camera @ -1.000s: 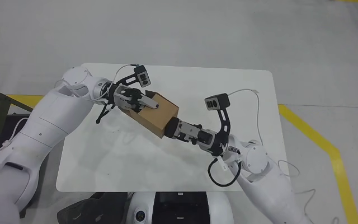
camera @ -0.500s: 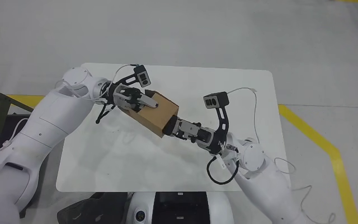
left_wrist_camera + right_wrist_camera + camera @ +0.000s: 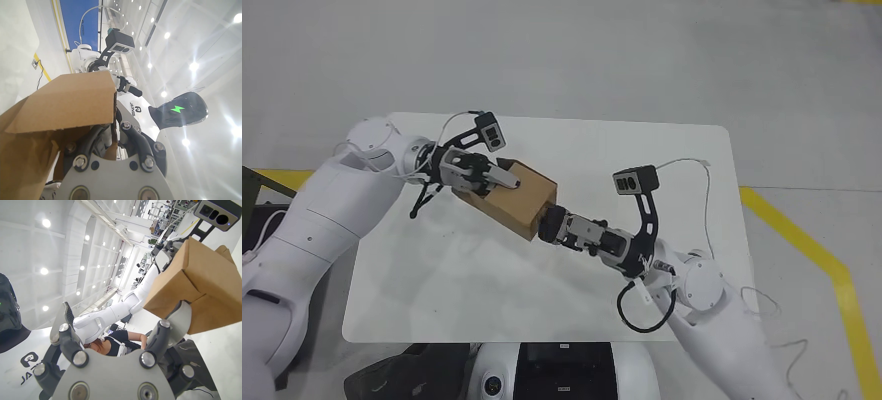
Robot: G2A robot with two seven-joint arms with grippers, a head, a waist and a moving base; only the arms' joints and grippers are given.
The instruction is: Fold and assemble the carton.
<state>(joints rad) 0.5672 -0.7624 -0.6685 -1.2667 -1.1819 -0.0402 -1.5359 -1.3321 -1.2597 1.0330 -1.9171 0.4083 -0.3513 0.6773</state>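
Carton (image 3: 514,197) of plain brown corrugated board, box-shaped with sharp creases, is hanging tilted over the white table (image 3: 682,160), spanning the two grippers. We are finding the left gripper (image 3: 490,178) clamping a raw, fluted wall edge at the carton's open end, with a loose flap jutting beside it. We are recording the right gripper (image 3: 548,225) spread wide at the opposite end: its smooth grey finger (image 3: 179,317) is pressing the folded end flaps, while its ribbed finger (image 3: 66,311) is standing free.
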